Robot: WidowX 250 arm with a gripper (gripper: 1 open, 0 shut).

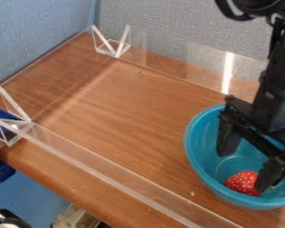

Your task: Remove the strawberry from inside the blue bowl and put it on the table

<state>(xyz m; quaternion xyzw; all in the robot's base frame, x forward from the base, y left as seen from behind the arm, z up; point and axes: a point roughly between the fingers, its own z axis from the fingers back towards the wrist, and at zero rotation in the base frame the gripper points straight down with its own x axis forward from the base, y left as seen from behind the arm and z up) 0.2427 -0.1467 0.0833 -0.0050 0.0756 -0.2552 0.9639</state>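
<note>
The strawberry [241, 182], small, red and glossy, lies at the near side of the blue bowl [202, 150], a large teal bowl at the right edge of the table [121, 107]. My gripper [251, 155] hangs straight down inside the bowl's rim, just above the strawberry. Its two black fingers stand wide open, one finger [230, 140] to the left and one finger [274, 172] right beside the fruit, partly covering its right end. Nothing is held.
Low clear acrylic walls [97, 169] run along the table's front and back, with triangular brackets [14, 125] at the left and at the far corner [110, 41]. A blue-grey backdrop [169, 31] stands behind.
</note>
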